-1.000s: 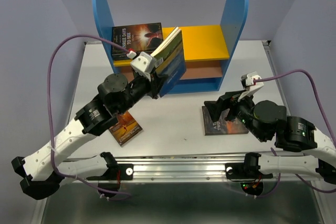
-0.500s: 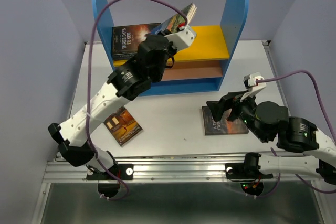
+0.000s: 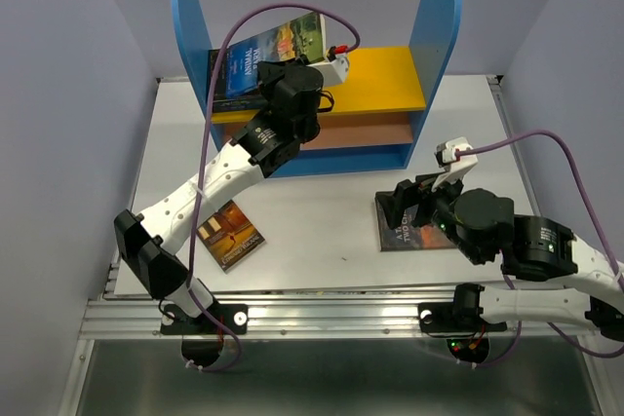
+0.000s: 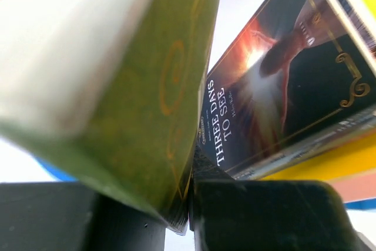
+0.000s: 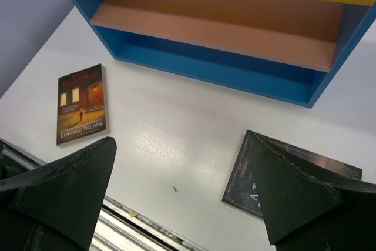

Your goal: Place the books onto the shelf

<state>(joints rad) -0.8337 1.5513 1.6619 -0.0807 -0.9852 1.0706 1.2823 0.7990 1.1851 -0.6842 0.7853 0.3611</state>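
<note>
My left gripper (image 3: 289, 73) is shut on a book with a green and blue landscape cover (image 3: 268, 49), holding it tilted over the left end of the shelf's (image 3: 441, 17) orange-yellow top board. In the left wrist view this green book (image 4: 117, 86) is pinched in the gripper (image 4: 191, 204), just above a dark book titled "Three Days to See" (image 4: 276, 86) that lies on the board. My right gripper (image 3: 405, 204) hangs open over the table, at the left edge of a dark book (image 3: 421, 231). An orange-brown book (image 3: 229, 233) lies flat at the front left.
The shelf's brown middle board (image 5: 217, 27) and blue base (image 5: 211, 69) hold nothing that I can see. A metal rail (image 3: 331, 314) runs along the near table edge. Purple cables (image 3: 210, 94) loop above both arms. Lilac walls close in the sides.
My left arm has raised the landscape book from in front of the shelf to above its top board and turned it flatter, over the dark book. The right gripper stayed about where it was, still open.
</note>
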